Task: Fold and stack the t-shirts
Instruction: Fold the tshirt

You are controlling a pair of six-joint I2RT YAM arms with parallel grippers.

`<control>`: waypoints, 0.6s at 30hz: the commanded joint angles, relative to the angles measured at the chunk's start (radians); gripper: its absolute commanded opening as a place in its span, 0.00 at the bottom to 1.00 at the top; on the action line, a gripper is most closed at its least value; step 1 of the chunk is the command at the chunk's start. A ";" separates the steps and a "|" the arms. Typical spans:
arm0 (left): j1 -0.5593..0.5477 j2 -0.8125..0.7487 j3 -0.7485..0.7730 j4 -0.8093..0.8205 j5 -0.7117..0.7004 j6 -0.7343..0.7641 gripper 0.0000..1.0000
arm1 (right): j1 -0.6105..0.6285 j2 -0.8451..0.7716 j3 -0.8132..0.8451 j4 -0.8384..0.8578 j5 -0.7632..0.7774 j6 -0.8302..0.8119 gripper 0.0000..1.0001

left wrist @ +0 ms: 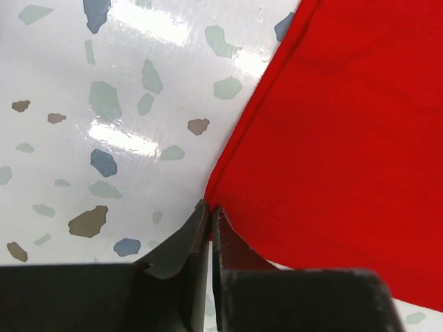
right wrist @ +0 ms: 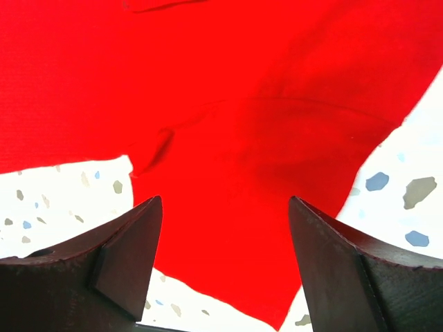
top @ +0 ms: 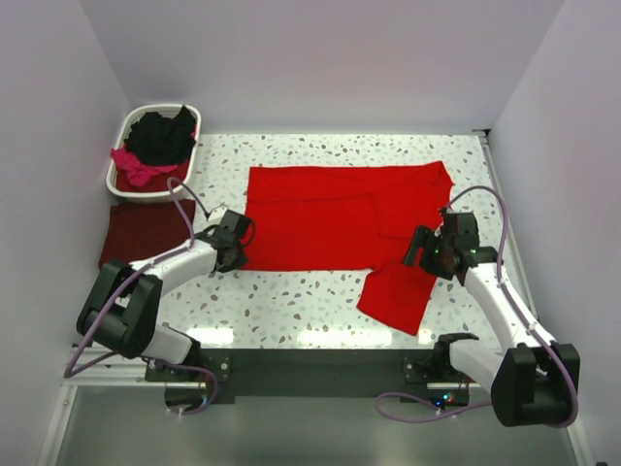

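Pale lilac walls are closing in a white speckled terrazzo tabletop. At its centre the bright red short-sleeved cloth t-shirt is lying flat and partly folded, with one loose sleeve sticking out toward 5 o'clock. We are reading the left gripper as pinching the shirt's 8 o'clock corner, its jaws drawn almost together where the hem meets them, likely so that edge can be lifted for a fold. The right gripper is hanging over the stray sleeve with jaws spread wide and holding nothing, probably lining up its own pinch. A dark maroon cloth t-shirt is lying folded at 9 o'clock, seemingly starting the stack. A black cloth shirt and a magenta-pink cloth shirt are waiting in the white plastic laundry basket at 10 o'clock.
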 commanded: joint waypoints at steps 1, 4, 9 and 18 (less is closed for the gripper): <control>-0.002 0.006 -0.012 -0.017 0.003 -0.019 0.04 | 0.002 -0.010 0.005 -0.013 0.082 0.010 0.76; 0.000 -0.033 -0.002 -0.088 -0.026 -0.028 0.00 | 0.002 -0.030 -0.006 -0.015 0.121 0.036 0.72; 0.000 -0.111 -0.027 -0.138 -0.063 -0.047 0.00 | 0.000 -0.009 -0.014 -0.047 0.236 0.072 0.68; 0.000 -0.172 -0.079 -0.135 -0.077 -0.062 0.00 | -0.188 0.060 -0.076 0.104 0.100 0.109 0.57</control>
